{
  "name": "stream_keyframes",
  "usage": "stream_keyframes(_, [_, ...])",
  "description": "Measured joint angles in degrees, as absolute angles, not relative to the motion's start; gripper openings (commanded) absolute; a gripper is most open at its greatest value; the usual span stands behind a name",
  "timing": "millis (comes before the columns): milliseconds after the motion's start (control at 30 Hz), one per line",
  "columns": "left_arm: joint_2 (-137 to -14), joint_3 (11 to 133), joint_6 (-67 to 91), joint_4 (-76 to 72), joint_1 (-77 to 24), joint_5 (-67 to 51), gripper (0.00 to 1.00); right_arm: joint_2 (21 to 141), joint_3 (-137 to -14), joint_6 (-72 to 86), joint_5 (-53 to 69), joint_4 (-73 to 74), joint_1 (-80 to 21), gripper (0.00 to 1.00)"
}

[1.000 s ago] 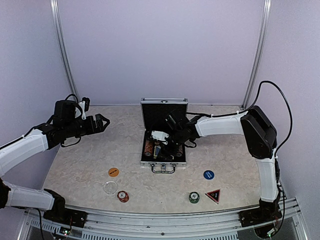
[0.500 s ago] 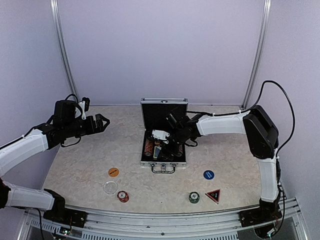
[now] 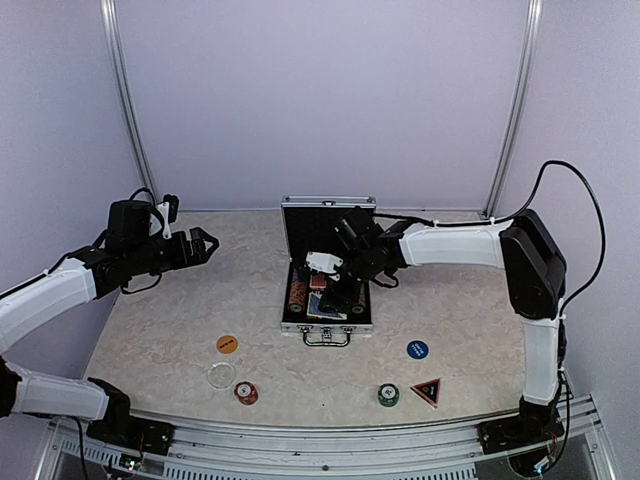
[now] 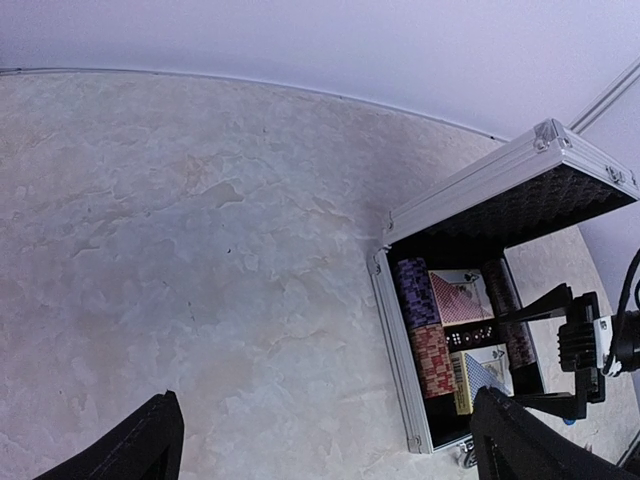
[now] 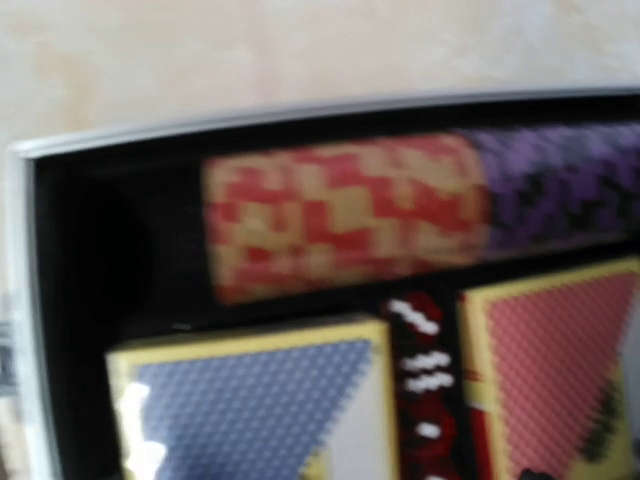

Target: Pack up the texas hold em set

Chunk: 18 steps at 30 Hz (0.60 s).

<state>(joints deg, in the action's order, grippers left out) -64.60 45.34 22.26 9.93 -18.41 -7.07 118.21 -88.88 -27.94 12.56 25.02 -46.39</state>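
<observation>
Middle left, the left tool (image 3: 208,243) hangs open and empty over the tabletop (image 3: 170,310). Lower left lie an orange disc (image 3: 227,344) and a red chip stack (image 3: 246,393). At centre, the case (image 3: 315,230) stands open with decks and chips packed inside. The right tool (image 4: 512,357) hovers over it, fingers spread, empty. Lower right lies the marker (image 3: 427,390). Dipping lower could likely dislodge the packed decks.

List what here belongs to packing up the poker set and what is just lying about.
Belongs to the job:
- case, open, with red card deck, blue card deck and chip rows inside
- out on the table: orange disc, clear disc, blue disc, red chip stack, green chip stack, triangle marker

Just there:
- table, metal posts
</observation>
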Motion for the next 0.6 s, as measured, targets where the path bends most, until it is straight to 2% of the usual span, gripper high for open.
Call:
stream_keyframes(233, [-64.6, 45.34, 22.26, 9.93, -18.28, -7.09, 0.99, 121.43, -93.12, -24.97, 5.45, 23.55, -46.39, 0.59])
stream_keyframes(500, [-64.6, 45.34, 22.26, 9.93, -17.78, -7.18, 0.99, 123.57, -94.37, -23.24, 3.84, 22.92, -46.5, 0.17])
stream_keyframes(600, [-64.6, 45.34, 22.26, 9.93, -17.65, -7.22, 0.99, 124.33, -95.55, -22.94, 3.27, 22.76, -46.78, 0.11])
